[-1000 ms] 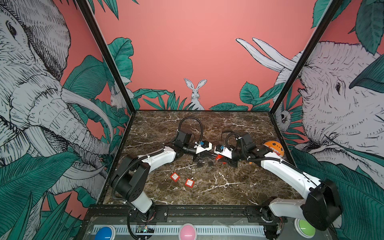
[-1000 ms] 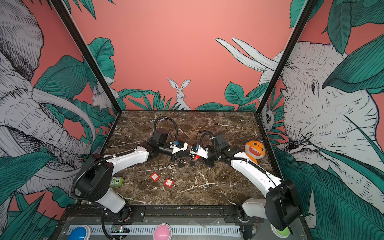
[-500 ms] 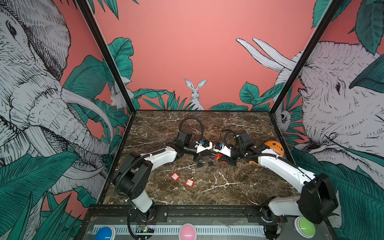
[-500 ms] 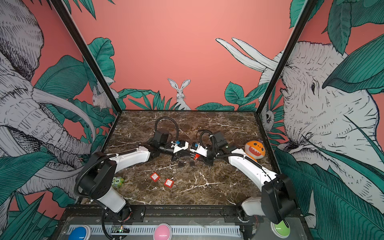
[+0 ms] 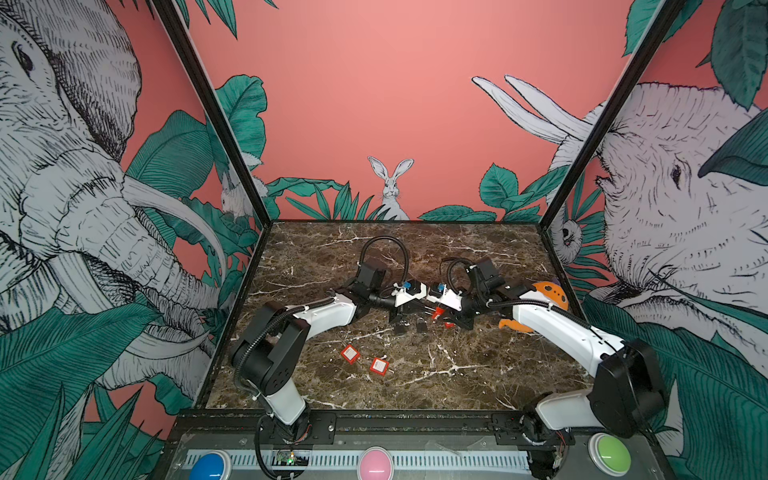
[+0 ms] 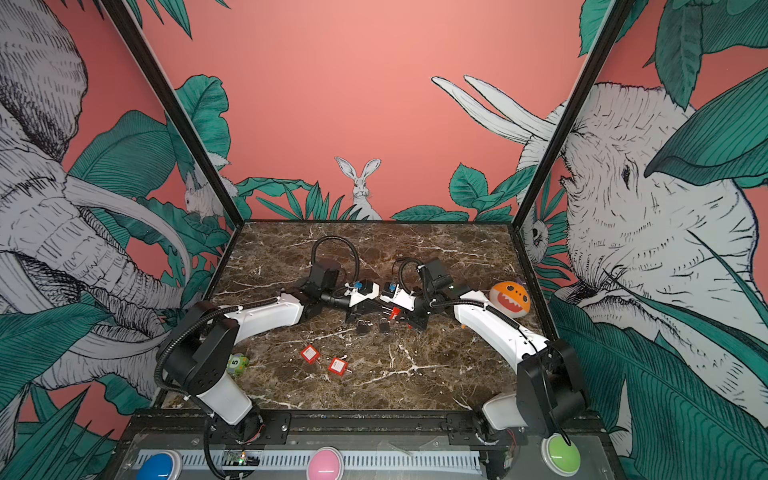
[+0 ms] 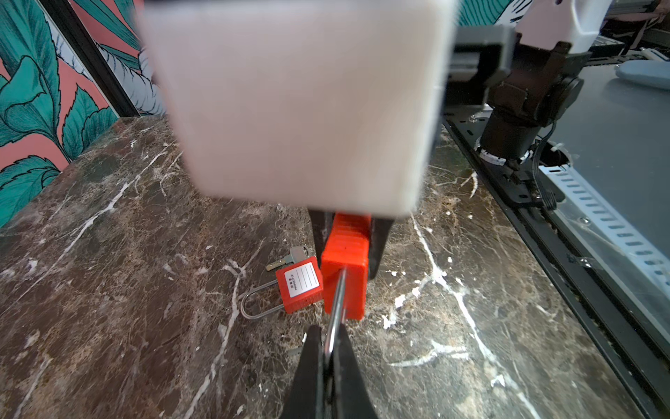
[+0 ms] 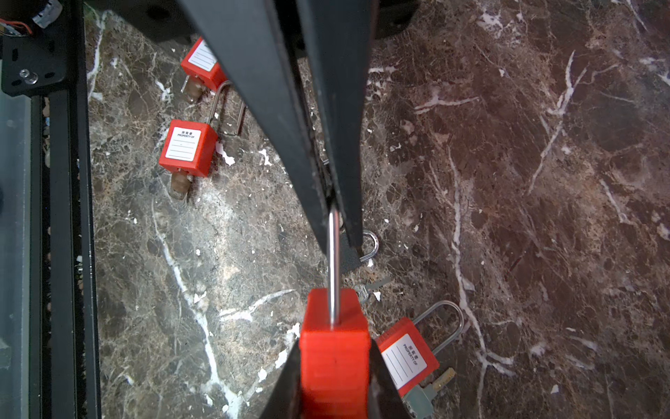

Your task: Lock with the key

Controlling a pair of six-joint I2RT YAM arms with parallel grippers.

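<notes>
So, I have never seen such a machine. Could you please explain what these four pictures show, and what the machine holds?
It is a robot with two white arms standing at a marble table. Each arm ends in a pincer. Two pictures look down from above on the whole scene and are nearly the same. The other two come from small cameras on the arms' wrists, so they show the pincers from very close.

Between the arms both pincers hold one red padlock. The right pincer is shut on its body, and the left pincer is shut on its metal bow.

Three spare red padlocks lie on the table, each with a key in it: a front pair and one beside the held lock. An orange toy ball and a green die sit at the sides.
</notes>
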